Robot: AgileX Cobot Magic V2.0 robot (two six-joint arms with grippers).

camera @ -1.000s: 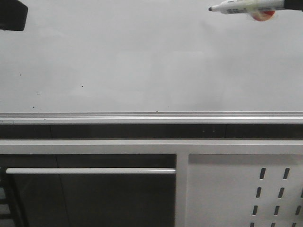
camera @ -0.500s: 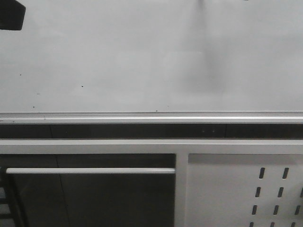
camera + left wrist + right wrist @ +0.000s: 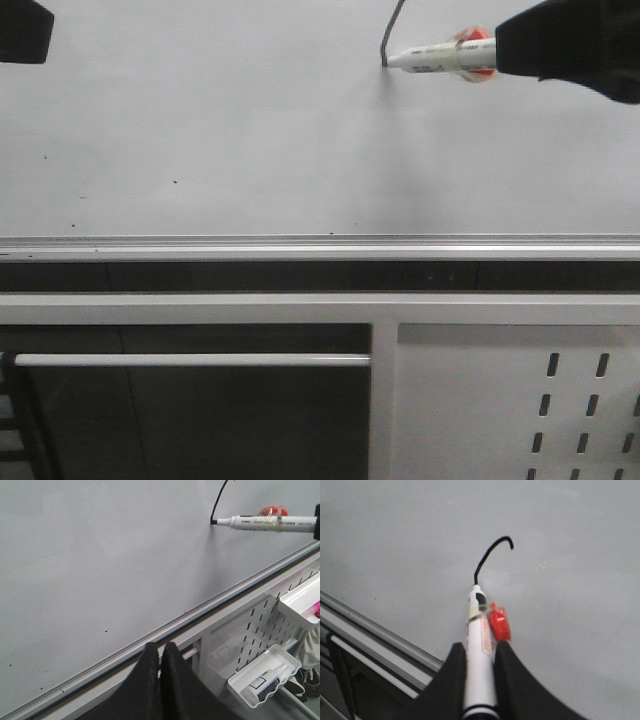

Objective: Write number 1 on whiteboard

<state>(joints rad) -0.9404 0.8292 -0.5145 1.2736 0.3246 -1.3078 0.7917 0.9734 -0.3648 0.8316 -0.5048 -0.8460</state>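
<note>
The whiteboard [image 3: 250, 130] fills the upper half of the front view, with a silver rail [image 3: 300, 245] along its lower edge. A thin black stroke, the number 1 [image 3: 393, 35], runs down from the top edge. In the right wrist view the number 1 [image 3: 487, 560] curves and ends in a small hook. My right gripper [image 3: 480, 647] is shut on a white marker [image 3: 479, 655] carrying a red tag [image 3: 499, 622]. The marker's black tip [image 3: 215, 522] touches the stroke's lower end. My left gripper [image 3: 160, 646] is shut on nothing, near the rail, far to the left.
A grey perforated panel [image 3: 520, 400] and a horizontal bar [image 3: 190, 360] lie below the board. White trays [image 3: 262, 672] hang on the panel, one holding a bottle. A dark part of my left arm [image 3: 25, 35] shows at the front view's top left.
The marker left the front view earlier and has come back lower and further left. A black stroke now stands on the board where there was none.
</note>
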